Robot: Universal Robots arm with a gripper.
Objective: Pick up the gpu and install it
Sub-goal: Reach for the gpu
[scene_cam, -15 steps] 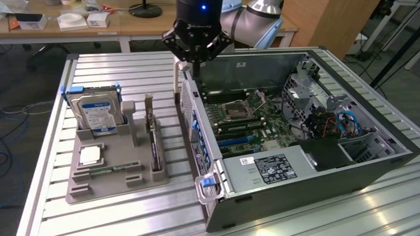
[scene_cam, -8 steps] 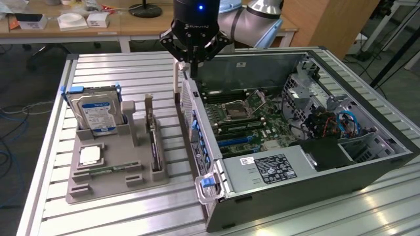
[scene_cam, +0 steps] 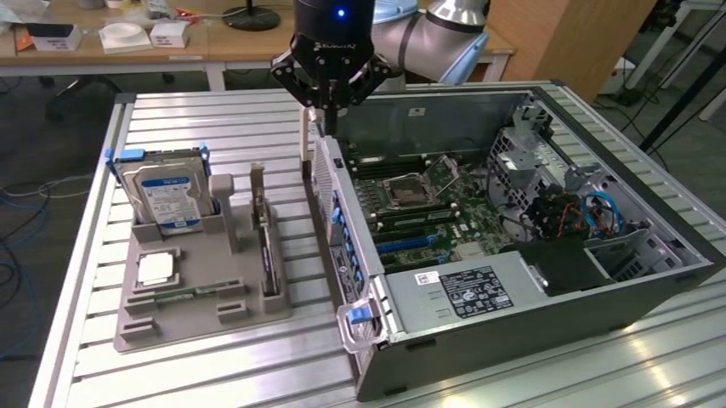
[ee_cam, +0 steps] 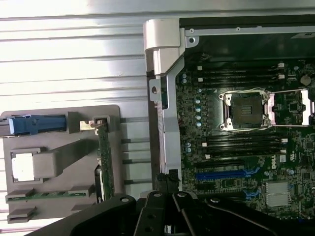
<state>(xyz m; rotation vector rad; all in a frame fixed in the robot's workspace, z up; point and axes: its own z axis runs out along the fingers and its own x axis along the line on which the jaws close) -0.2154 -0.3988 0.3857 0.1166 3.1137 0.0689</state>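
So | gripper [scene_cam: 322,112]: jaws pinched shut, hanging over the back edge of the pc case [scene_cam: 511,340] | gpu [scene_cam: 268,255]: standing on edge in the grey tray [scene_cam: 182,327], near the hard drive [scene_cam: 167,197]

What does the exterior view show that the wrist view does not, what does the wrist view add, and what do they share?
Exterior view: the labelled power supply, blue cables and the arm. Wrist view: white lettering printed on the motherboard. Both: the gpu standing in the grey tray, the empty processor socket, and the shut gripper over the case.
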